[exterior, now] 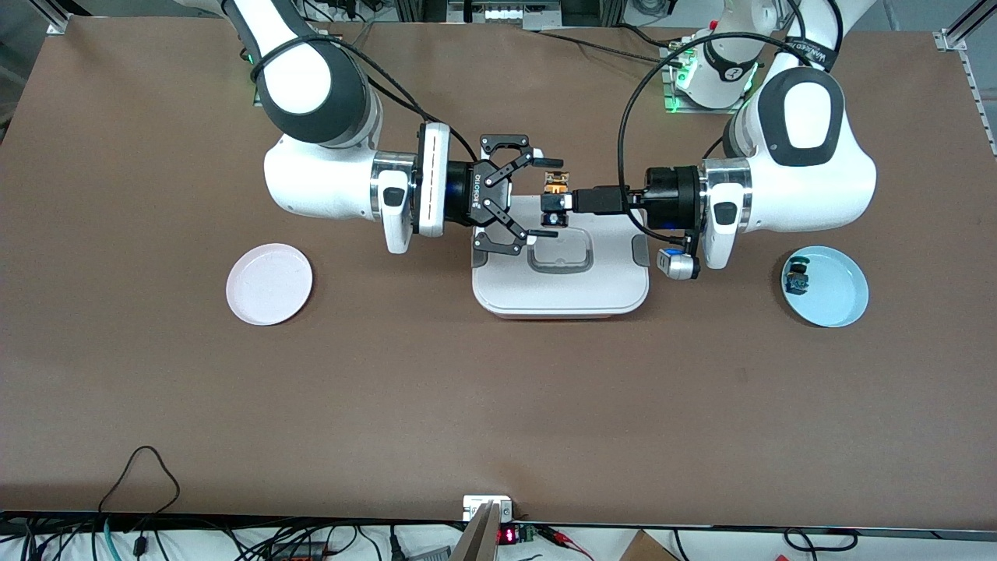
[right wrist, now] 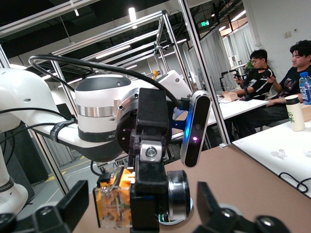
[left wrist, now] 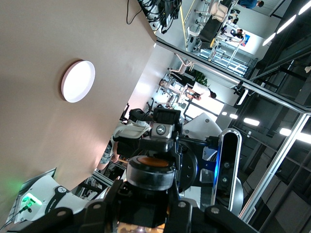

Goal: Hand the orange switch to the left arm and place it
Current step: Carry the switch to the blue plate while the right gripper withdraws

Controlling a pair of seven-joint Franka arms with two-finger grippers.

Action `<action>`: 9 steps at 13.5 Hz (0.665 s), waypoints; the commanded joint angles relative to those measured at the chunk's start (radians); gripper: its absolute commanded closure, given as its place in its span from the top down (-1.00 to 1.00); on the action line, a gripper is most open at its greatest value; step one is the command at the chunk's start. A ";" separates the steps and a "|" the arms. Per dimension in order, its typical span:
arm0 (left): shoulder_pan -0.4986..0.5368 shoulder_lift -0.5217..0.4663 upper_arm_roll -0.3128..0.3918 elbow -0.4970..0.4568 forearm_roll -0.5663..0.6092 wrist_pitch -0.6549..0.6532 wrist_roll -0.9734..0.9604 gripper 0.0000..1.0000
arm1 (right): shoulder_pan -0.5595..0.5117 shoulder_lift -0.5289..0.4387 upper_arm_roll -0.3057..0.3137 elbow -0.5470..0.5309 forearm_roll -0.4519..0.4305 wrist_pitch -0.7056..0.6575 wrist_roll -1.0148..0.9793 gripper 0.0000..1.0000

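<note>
- The box [exterior: 559, 274] is shown on the desk [exterior: 498, 405] between a pink plate [exterior: 269, 284] and a blue plate [exterior: 825, 286]; a blue-bodied switch [exterior: 796, 279] lies on the blue plate.
- The orange switch [exterior: 554, 187] is held in the air over the box's edge, clenched in the left claw [exterior: 558, 204].
- The right claw [exterior: 539, 196] is spread wide around the switch, nothing gripped.
- Risk, as judged: if the left claw releases before the right clenches, the switch would drop onto the lid; a skewed closure could pinch it loose.
- "ROBOTIQ" can be read on the right claw; the lettering on the left arm's band is too small to be read.
</note>
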 commanded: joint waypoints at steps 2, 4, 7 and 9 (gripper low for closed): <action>0.058 -0.014 0.003 0.001 0.060 -0.103 0.023 -1.00 | 0.008 -0.009 -0.012 0.007 0.021 -0.005 0.014 1.00; 0.121 -0.019 0.002 0.009 0.205 -0.192 0.022 -1.00 | 0.001 -0.019 -0.018 0.000 0.015 -0.010 0.013 1.00; 0.254 -0.034 0.002 0.017 0.438 -0.359 0.022 -1.00 | -0.003 -0.034 -0.084 -0.030 0.007 -0.109 0.013 1.00; 0.316 -0.039 0.006 0.041 0.581 -0.475 0.018 -1.00 | -0.003 -0.038 -0.144 -0.056 -0.027 -0.195 0.011 1.00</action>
